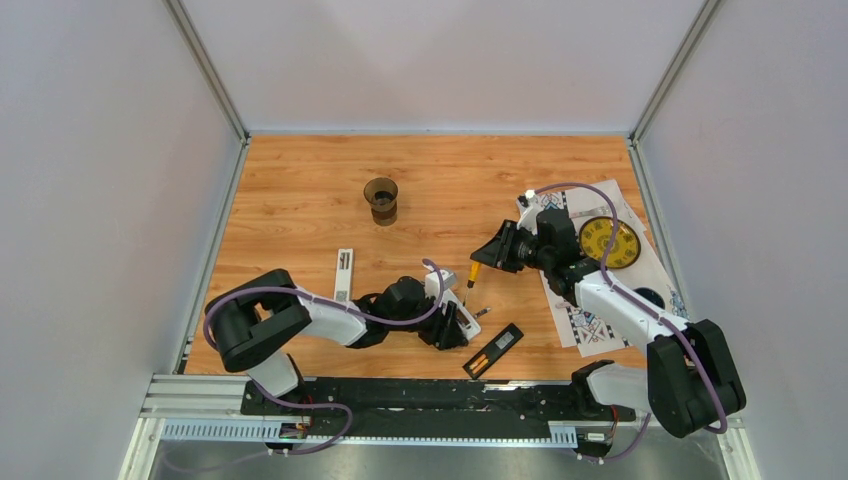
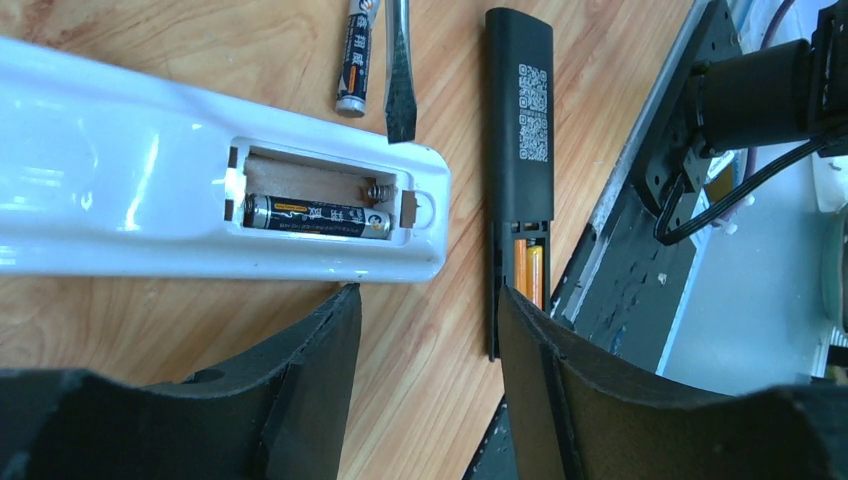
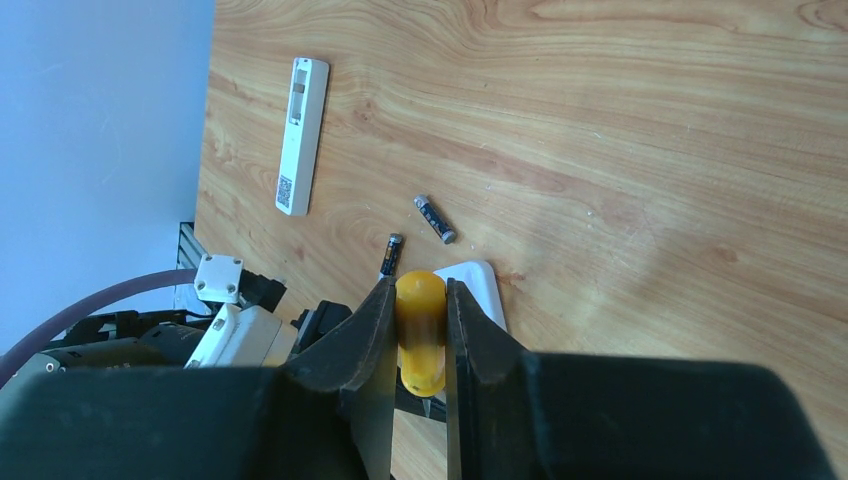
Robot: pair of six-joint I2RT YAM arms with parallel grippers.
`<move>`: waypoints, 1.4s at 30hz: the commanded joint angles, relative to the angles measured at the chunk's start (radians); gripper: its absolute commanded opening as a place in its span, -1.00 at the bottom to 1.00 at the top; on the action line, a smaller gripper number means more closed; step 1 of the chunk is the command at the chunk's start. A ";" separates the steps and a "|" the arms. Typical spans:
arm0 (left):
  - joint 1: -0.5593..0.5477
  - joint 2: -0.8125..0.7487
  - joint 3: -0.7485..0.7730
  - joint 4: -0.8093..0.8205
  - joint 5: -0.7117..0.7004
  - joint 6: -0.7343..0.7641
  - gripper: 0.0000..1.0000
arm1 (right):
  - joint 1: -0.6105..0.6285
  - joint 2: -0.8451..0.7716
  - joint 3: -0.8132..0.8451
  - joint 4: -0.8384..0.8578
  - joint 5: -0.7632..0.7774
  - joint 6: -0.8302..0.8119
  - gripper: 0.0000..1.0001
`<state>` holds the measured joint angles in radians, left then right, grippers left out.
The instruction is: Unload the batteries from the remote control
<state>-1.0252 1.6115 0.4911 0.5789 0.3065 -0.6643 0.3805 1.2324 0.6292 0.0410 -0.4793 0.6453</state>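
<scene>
The right claw (image 3: 420,295) grips the screwdriver (image 3: 420,345) for prying; the left claw (image 2: 428,300), parted and empty, hovers by the remote (image 2: 120,190) with its battery (image 2: 315,216).

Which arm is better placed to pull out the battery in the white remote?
The left arm: its jaws stand open beside the white remote and its battery, while the right arm has its jaws shut on the screwdriver.
</scene>
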 commanded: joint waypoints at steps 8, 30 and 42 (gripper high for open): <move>0.005 -0.116 -0.028 -0.071 -0.078 0.000 0.20 | -0.005 -0.022 0.029 -0.001 0.008 -0.024 -1.00; 0.099 -0.025 0.040 -0.085 -0.087 -0.012 0.19 | -0.005 -0.019 0.020 0.003 0.008 -0.019 -1.00; 0.099 -0.051 -0.016 -0.050 -0.089 -0.046 0.16 | 0.001 0.024 0.017 0.028 0.013 -0.022 -1.00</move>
<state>-0.9287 1.5749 0.5018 0.5018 0.2230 -0.6861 0.3782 1.2407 0.6292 0.0269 -0.4774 0.6380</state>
